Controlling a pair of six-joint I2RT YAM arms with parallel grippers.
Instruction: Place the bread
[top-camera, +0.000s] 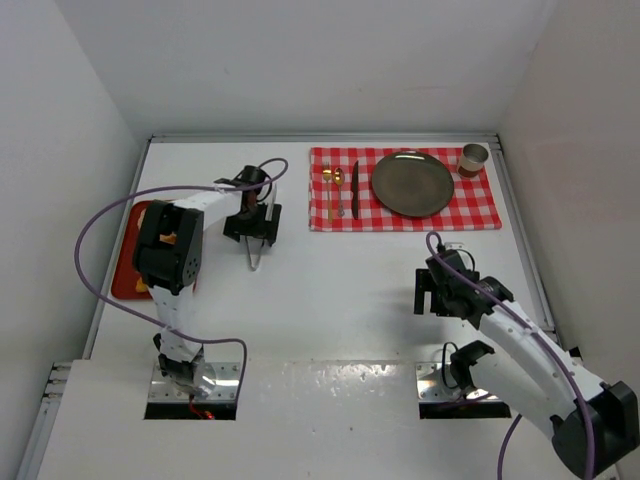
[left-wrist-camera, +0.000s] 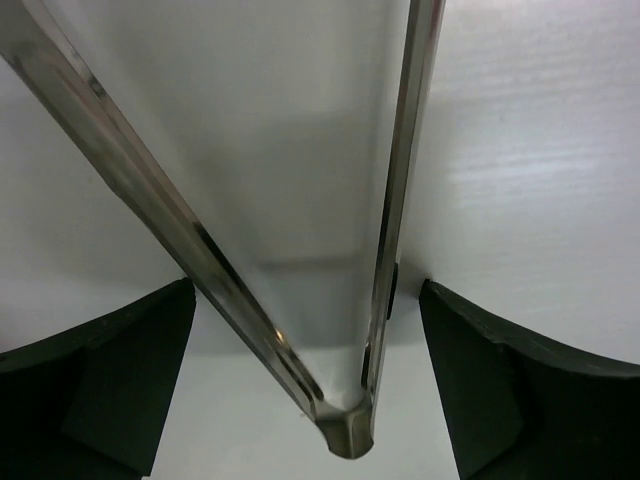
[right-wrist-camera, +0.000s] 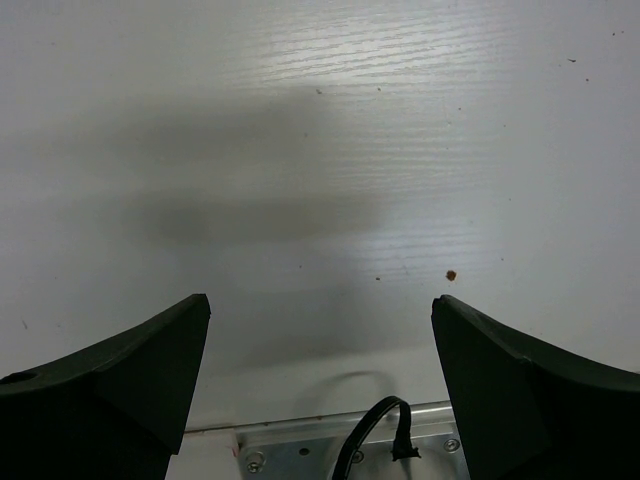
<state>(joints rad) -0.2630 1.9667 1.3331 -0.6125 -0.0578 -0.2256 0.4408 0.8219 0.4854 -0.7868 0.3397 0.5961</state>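
Bread (top-camera: 172, 238) shows only as an orange glimpse on the red tray (top-camera: 124, 275) at the table's left edge, mostly hidden behind the left arm. Just right of the tray, the left gripper (left-wrist-camera: 305, 290) hangs over metal tongs (left-wrist-camera: 395, 200), its fingers spread either side of the two blades and not visibly pinching them. The step looks like taking up the tongs. Next the fingers would need to squeeze the blades, swing back to the tray and nip a piece, then carry it to the empty plate (top-camera: 413, 183) on the checked cloth (top-camera: 480, 212). The right gripper (right-wrist-camera: 320, 300) is spread wide over bare table, holding nothing.
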